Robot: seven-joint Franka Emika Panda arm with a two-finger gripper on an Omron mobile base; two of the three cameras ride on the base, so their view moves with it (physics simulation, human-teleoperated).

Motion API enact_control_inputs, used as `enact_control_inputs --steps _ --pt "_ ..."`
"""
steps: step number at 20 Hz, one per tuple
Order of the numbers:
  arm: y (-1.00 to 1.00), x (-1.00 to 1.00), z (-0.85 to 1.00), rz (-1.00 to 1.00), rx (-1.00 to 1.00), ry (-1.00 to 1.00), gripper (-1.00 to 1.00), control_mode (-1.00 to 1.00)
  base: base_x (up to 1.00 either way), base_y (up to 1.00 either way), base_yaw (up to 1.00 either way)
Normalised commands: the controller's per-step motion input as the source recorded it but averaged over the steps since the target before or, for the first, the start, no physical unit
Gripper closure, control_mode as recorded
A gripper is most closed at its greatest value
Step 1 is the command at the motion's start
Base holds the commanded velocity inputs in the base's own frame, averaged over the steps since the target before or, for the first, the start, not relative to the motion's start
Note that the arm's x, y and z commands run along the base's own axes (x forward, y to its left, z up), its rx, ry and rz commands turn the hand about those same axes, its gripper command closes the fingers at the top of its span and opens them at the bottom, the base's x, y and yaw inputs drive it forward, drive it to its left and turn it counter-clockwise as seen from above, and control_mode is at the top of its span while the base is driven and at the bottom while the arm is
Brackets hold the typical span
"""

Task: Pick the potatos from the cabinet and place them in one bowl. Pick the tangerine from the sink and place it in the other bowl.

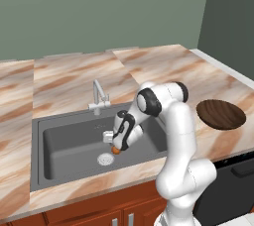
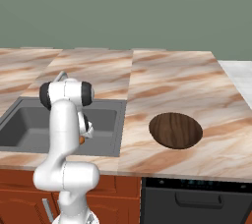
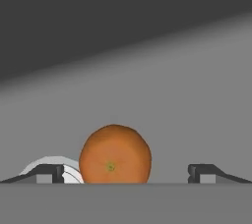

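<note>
claw [image 3: 127, 173] is wide open down in the sink [image 1: 59, 145], tangerine [image 3: 114, 155] on the basin floor between the fingertips but nearer one side, right by the drain [image 1: 105, 158]. if it closes off-centre the fruit could roll away

Sink [image 1: 69, 141]: matt dark grey basin, smooth; drain [image 1: 105, 158] and faucet [image 1: 99, 96] silver, metallic; counter [image 1: 163, 66] polished-looking marble pattern, pink-tan veining; other bowl [image 2: 175, 130] dark brown, wood grain, low sheen; tangerine [image 3: 115, 155] smooth orange skin, matt, small greenish stem spot; arm [image 1: 177, 136] glossy white shell with dark joints; drawer fronts [image 2: 19, 201] reddish-brown wood, metal handles.
</note>
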Motion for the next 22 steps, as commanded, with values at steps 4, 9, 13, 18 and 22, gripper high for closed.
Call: enact_control_inputs --steps 4,9,13,18,22 --pt "0.01 0.19 -0.06 0.00 0.00 0.03 -1.00 -1.00 0.00 0.00 0.00" --pt "0.12 0.07 -0.13 0.00 0.00 0.04 -1.00 -1.00 0.00 0.00 0.00" --pt "0.10 0.06 -0.18 0.00 0.00 0.01 -1.00 -1.00 0.00 0.00 0.00" --pt "0.00 0.11 -0.21 0.00 0.00 0.00 -1.00 -1.00 0.00 0.00 0.00" --pt "0.00 0.00 -0.12 0.00 0.00 0.00 -1.00 -1.00 0.00 0.00 0.00"
